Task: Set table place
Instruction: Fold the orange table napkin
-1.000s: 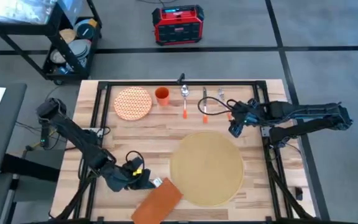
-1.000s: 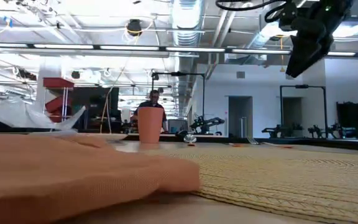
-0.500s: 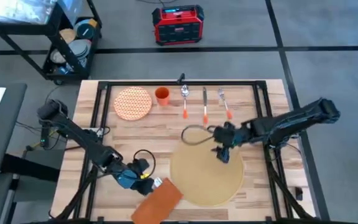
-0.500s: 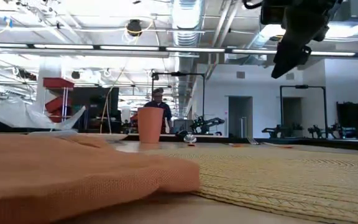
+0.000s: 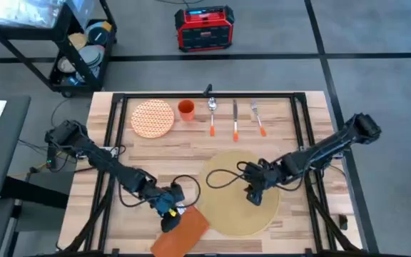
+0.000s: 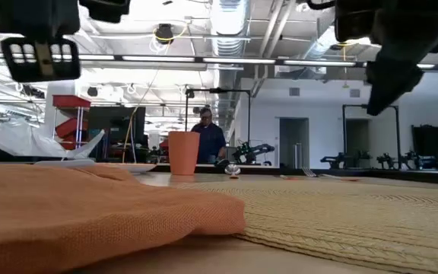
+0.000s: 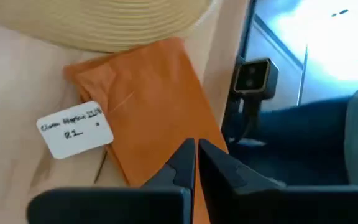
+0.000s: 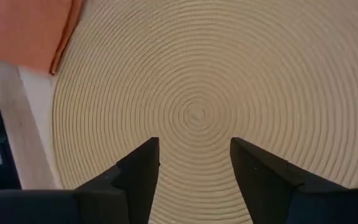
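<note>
The round tan placemat (image 5: 237, 193) lies flat on the wooden table (image 5: 191, 146), right of the middle. An orange napkin (image 5: 180, 232) lies at its near left, one corner tucked against the mat's edge, with a white label tag (image 7: 74, 129) on its edge. My left gripper (image 7: 196, 146) is shut with nothing between its fingers and hangs over the napkin's far end (image 5: 170, 214). My right gripper (image 8: 194, 149) is open and hangs above the placemat's centre (image 5: 254, 194). In the low view both grippers are well above the table.
Along the far edge stand a patterned plate (image 5: 153, 118), an orange cup (image 5: 185, 109) and a spoon (image 5: 212, 118), knife (image 5: 235, 121) and fork (image 5: 257, 118) with orange handles. A black frame (image 5: 116, 121) borders the table. A person stands in the room behind (image 6: 207, 141).
My right gripper has swung from the table's far right, toward the left and near edge, and now hangs over the placemat's centre. My left gripper has gone toward the right and near edge, from beside the napkin to above its far end. Napkin and placemat have stayed put.
</note>
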